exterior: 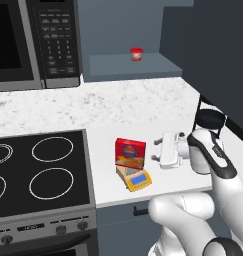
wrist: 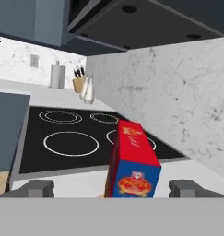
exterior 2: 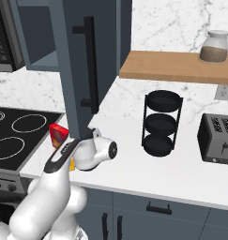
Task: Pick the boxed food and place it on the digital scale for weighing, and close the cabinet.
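The boxed food (exterior: 130, 152) is a red carton with blue sides, standing upright on the back part of the digital scale (exterior: 136, 180), a small yellow scale with a blue display. My gripper (exterior: 157, 150) is just right of the carton at its height, open and apart from it. In the hand view the boxed food (wrist: 132, 162) stands straight ahead, and my gripper (wrist: 113, 189) has its fingertips (wrist: 39, 188) spread wide on either side. The cabinet door (exterior 2: 80, 61), slate-blue with a black bar handle (exterior 2: 90, 61), stands swung open above my arm. The boxed food (exterior 2: 58, 135) peeks out left of the door.
A small red-and-white cup (exterior: 136, 54) sits on the open cabinet's shelf. The black cooktop (exterior: 38, 170) lies left of the scale, the microwave (exterior: 35, 42) above it. A black three-tier rack (exterior 2: 161, 123) and a toaster (exterior 2: 217, 138) stand on the counter to the right.
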{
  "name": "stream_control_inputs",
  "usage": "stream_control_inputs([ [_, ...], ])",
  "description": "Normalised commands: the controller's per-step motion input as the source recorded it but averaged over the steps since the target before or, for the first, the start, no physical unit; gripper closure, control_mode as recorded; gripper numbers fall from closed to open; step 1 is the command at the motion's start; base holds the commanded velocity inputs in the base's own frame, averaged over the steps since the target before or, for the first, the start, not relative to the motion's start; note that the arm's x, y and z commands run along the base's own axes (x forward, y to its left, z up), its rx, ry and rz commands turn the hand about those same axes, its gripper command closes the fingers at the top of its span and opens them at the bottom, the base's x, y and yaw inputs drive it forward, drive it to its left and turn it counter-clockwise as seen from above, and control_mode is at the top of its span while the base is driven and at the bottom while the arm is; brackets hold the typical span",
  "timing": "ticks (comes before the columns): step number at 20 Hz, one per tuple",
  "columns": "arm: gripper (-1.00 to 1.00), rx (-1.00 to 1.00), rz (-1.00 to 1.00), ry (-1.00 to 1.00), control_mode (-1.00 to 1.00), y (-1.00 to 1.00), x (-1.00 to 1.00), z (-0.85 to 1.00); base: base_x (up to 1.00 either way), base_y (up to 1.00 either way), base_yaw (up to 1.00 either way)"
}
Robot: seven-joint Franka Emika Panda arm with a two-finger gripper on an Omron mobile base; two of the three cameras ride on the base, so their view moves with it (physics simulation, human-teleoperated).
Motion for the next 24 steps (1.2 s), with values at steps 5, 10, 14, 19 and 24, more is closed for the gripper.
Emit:
stream_control_inputs([
  [5, -1.0, 0.0, 0.0, -0.09, -1.0, 0.0, -0.43, 0.0, 0.0, 0.0, 0.0],
  [10, -1.0, -0.01, 0.0, -0.15, -1.0, 0.31, -0.67, 0.0, 0.0, 0.0, 0.0],
  [14, -1.0, -0.03, 0.0, -0.21, -1.0, 0.65, -0.7, 0.0, 0.0, 0.0, 0.0],
  [19, -1.0, -0.1, -0.01, -0.26, -1.0, 0.62, -0.67, 0.13, 0.0, 0.0, 0.0],
  [24, -1.0, -0.19, -0.08, -0.33, -1.0, 0.61, -0.55, 0.22, 0.0, 0.0, 0.0],
])
